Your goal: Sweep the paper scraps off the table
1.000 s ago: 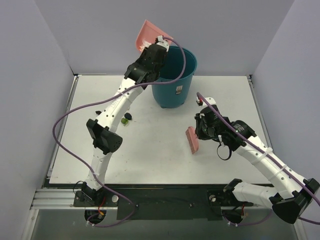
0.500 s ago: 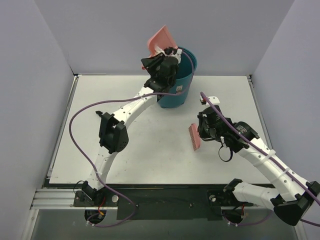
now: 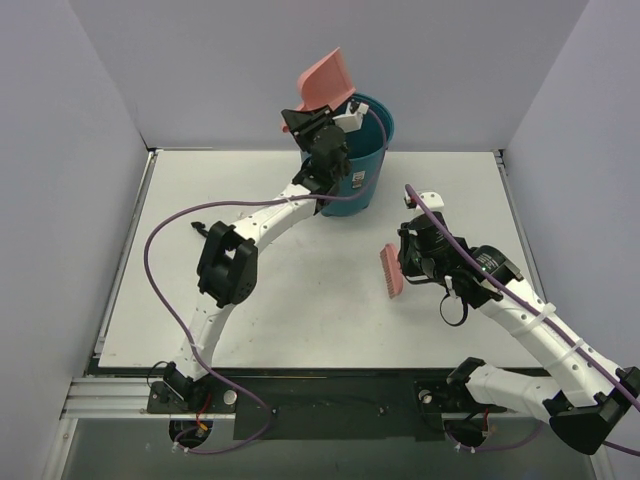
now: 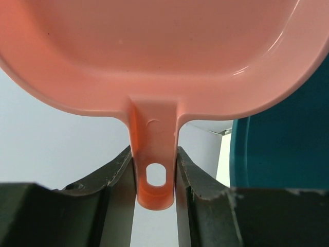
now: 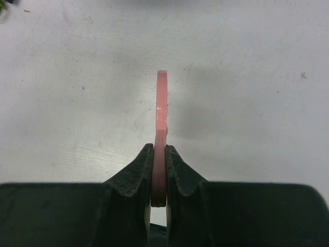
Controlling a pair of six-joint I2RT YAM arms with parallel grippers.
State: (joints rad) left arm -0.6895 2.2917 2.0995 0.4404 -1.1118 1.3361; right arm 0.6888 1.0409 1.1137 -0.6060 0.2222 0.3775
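The left gripper [image 4: 153, 157] is clenching the handle of the pink dustpan [image 4: 154, 62], with both fingers [image 4: 115, 177] pressing on its sides. The pan is standing raised beyond the fingertips, and the teal bin [image 4: 280, 134] is sitting just to their right. The right gripper [image 5: 159, 152] is grasping the pink brush [image 5: 162, 103] edge-on, with the table [image 5: 247, 103] lying beneath its fingertips. Of the paper scraps [image 5: 3, 4], a green bit and some dark ones are showing, well ahead and left of the right fingers.

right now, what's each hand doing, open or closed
left hand: closed on the dustpan handle
right hand: closed on the brush
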